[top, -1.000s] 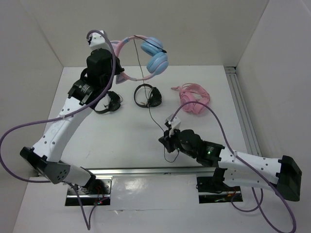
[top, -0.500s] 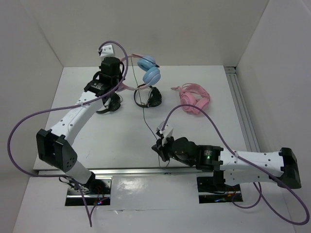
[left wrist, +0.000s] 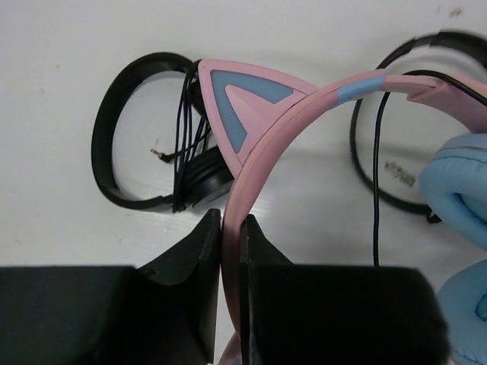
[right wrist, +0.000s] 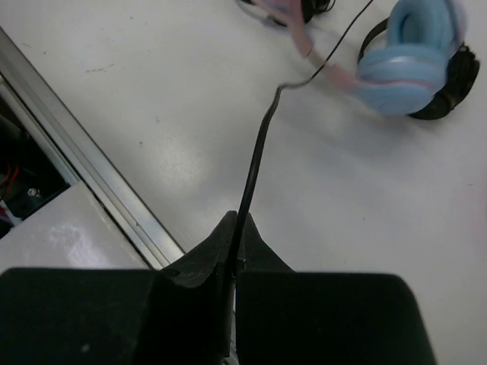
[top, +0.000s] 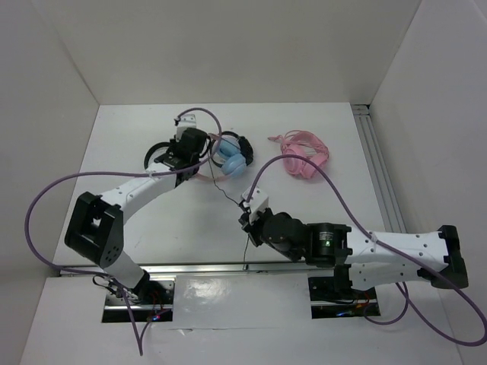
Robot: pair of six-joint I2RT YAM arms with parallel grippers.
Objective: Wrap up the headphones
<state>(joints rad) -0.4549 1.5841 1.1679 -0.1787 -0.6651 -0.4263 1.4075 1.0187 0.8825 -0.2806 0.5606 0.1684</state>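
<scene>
Lower now, the headphones (top: 233,160) hang beside the black headphones (left wrist: 103,144); left tool (left wrist: 230,222) pinches their pink headband (left wrist: 259,152); right tool (right wrist: 236,222) pinches the cable (right wrist: 256,156).

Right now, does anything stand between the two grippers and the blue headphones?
Nothing visible does. The left gripper is shut directly on the pink headband, and the right gripper is shut on the black cable. A black pair lies beyond the headband, not in between.
</scene>
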